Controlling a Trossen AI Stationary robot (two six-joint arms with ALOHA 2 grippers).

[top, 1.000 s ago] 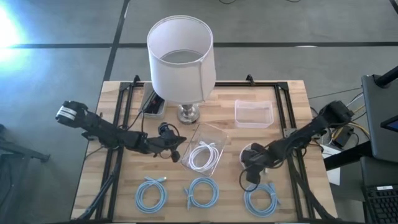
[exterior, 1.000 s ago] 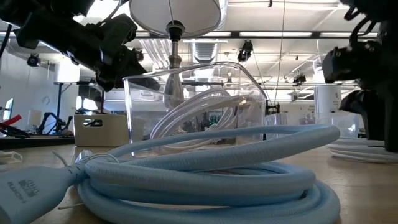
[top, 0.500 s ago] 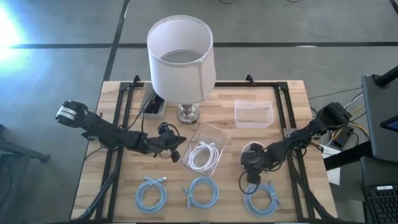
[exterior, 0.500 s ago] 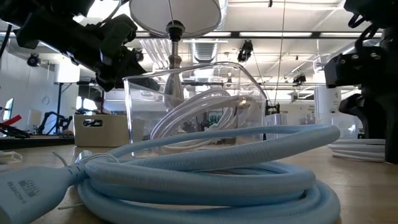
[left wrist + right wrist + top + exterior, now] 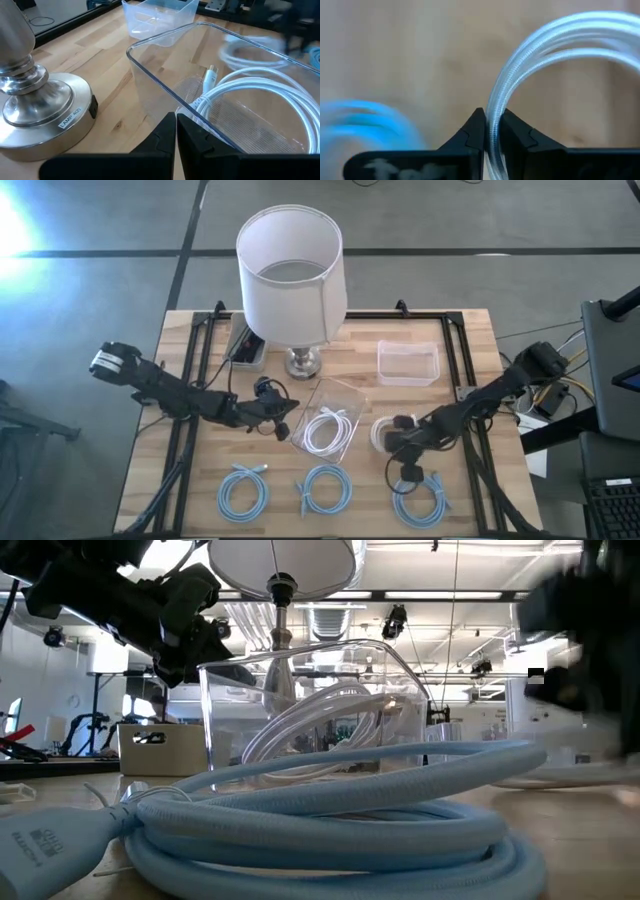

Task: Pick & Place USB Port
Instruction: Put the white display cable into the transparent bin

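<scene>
Right pincer clamping white cable

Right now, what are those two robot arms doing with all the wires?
The right pincer is pinched shut on a coiled white cable, holding it beside the tilted clear bin, which already has a white cable inside. The left pincer is shut and empty beside that bin's edge. Three blue cables lie coiled along the table's front.
</scene>
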